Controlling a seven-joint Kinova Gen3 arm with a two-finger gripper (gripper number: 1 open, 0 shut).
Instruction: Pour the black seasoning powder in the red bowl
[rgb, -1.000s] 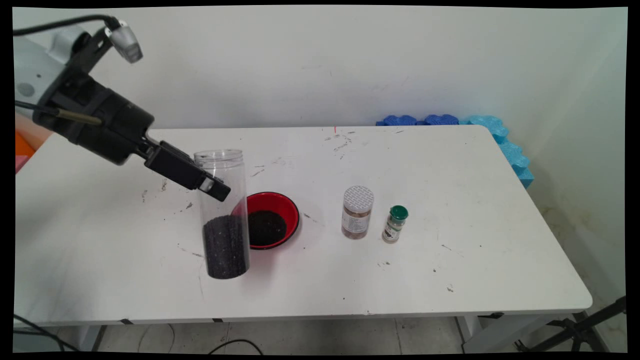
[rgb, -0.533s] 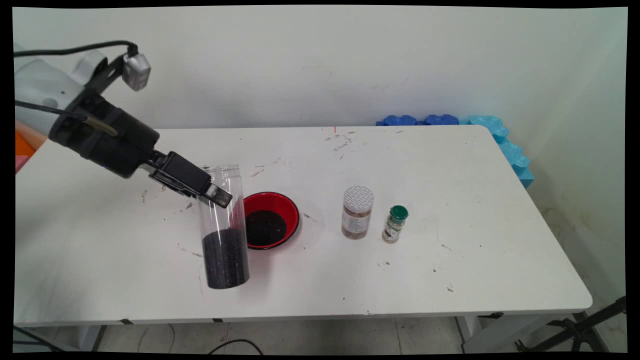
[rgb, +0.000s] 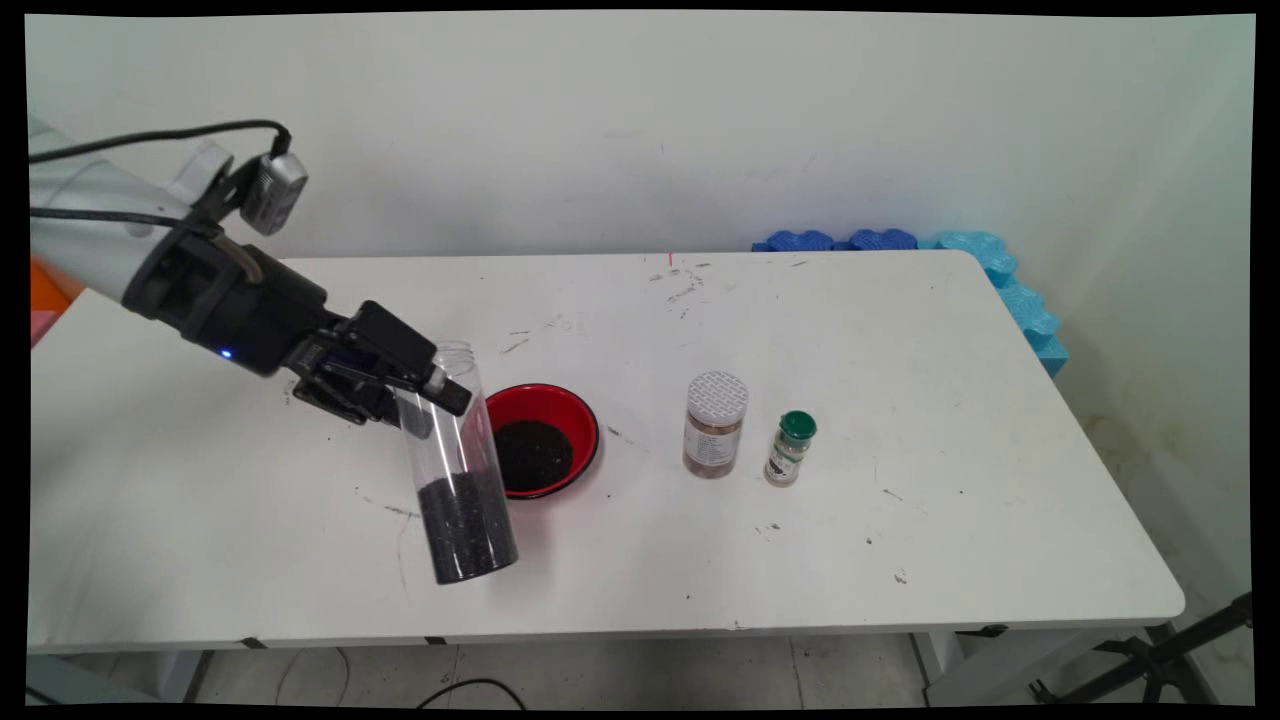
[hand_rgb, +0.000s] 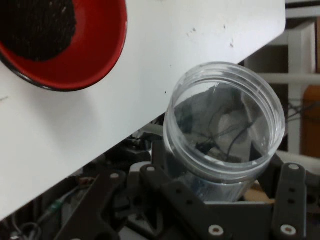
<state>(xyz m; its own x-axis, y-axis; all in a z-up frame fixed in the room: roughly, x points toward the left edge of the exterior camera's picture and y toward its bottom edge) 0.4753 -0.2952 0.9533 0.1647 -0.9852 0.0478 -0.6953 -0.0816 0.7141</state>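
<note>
A tall clear plastic jar (rgb: 458, 490) with black grains in its lower part is held just above the white table (rgb: 900, 350), just left of a red bowl (rgb: 582, 420) holding the same black grains. The jar leans, its open top tipped left toward my gripper (rgb: 420, 400). My gripper is closed around the jar's upper part, one finger on each side. In the hand view the jar's open mouth (hand_rgb: 172, 125) sits between the black fingers, closer to the right one, with the red bowl (hand_rgb: 102, 55) at the upper left.
Right of the bowl stand a brown-filled jar with a white lid (rgb: 715, 425) and a small green-capped spice bottle (rgb: 792, 448). Blue foam pieces (rgb: 990, 262) lie at the table's far right corner. The table's near edge runs close below the jar.
The jar came down but is still held above the table. The fingers have stayed closed, and the jar now leans instead of standing straight.
</note>
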